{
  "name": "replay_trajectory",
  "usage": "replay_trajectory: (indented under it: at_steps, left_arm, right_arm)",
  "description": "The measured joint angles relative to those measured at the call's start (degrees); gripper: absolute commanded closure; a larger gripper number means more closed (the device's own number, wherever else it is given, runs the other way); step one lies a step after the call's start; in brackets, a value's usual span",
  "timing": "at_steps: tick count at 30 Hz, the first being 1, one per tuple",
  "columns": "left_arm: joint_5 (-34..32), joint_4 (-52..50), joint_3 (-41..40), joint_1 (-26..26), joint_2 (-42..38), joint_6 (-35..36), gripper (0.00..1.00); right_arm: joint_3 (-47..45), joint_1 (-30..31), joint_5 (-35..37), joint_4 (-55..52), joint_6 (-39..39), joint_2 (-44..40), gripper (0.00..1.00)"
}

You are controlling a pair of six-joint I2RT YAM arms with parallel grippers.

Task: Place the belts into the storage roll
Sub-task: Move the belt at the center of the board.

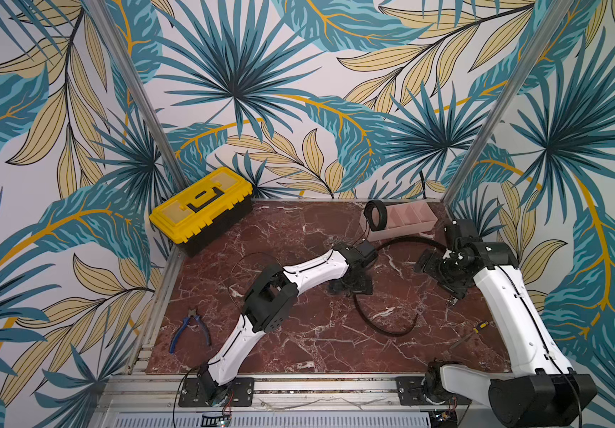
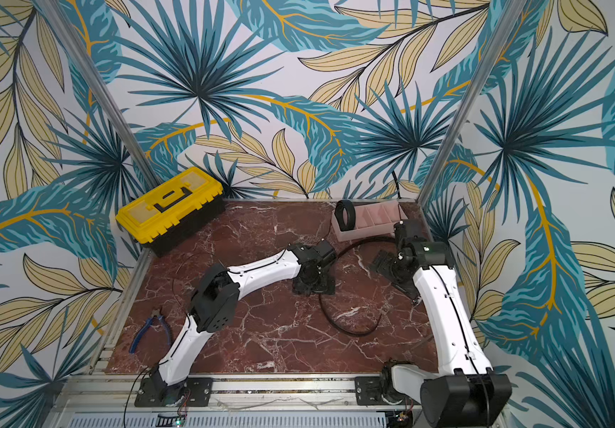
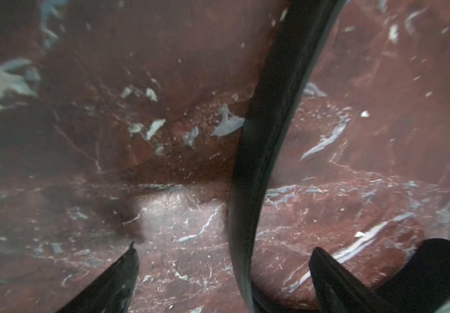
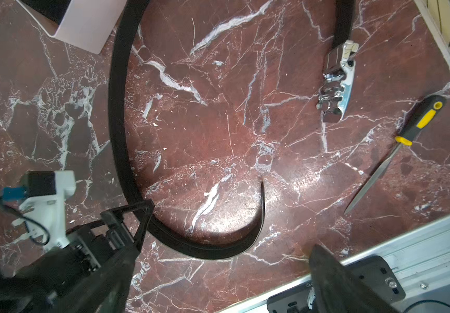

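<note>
One belt (image 1: 382, 215) stands as a tight coil in the left end compartment of the pale pink storage roll (image 1: 409, 231), at the back right in both top views. The other belt (image 1: 383, 331) lies loose on the marble in a long curve, its metal buckle (image 4: 337, 78) near the right arm. My left gripper (image 3: 223, 271) points down over this strap (image 3: 261, 135) and is open. The strap passes between its fingers, nearer one of them. My right gripper (image 4: 223, 281) hangs open above the table by the belt's curve (image 4: 116, 108), with nothing between its fingers.
A yellow-and-black toolbox (image 1: 202, 207) sits at the back left. Blue-handled pliers (image 1: 191, 329) lie at the front left. A yellow-and-black screwdriver (image 4: 397, 146) rests near the right edge. An aluminium rail (image 1: 298, 385) runs along the table's front.
</note>
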Motion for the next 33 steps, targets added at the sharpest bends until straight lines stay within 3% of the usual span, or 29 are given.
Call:
replay_trajectory:
  at_steps: [2,5,9,13,24,29,33]
  left_arm:
    - [-1.5,-2.5,2.8,-0.7,2.2,0.6,0.20]
    - [-3.3,-4.9,5.0,-1.4,3.7,1.3,0.27]
    - [-5.6,-6.8,4.5,-1.3,3.6,2.9,0.62]
    - [-7.6,-6.9,-0.3,-0.6,1.0,4.0,0.75]
    - [-15.7,-8.0,-28.0,6.6,-16.5,11.1,0.77]
    - [-19.5,-8.2,-36.7,13.2,-22.3,16.2,0.77]
    - [-20.4,-7.1,-41.4,21.4,-25.5,19.6,0.77]
  right_arm:
    - [-0.9,-0.1,-0.4,-0.1,-0.4,-1.3,0.01]
    - [-2.5,-0.1,-1.1,-0.2,-0.4,-2.6,0.01]
    - [-3.4,-0.1,-1.5,-0.4,-0.4,-2.9,0.01]
    - [-3.7,-0.1,-1.5,-0.2,-0.3,-2.9,0.01]
    - [-8.1,-0.1,-2.6,4.7,-0.1,-2.6,0.00]
    - [-9.2,0.7,-4.0,9.4,0.1,1.6,0.01]
    - [-6.8,3.2,-3.7,11.2,-0.1,7.5,0.01]
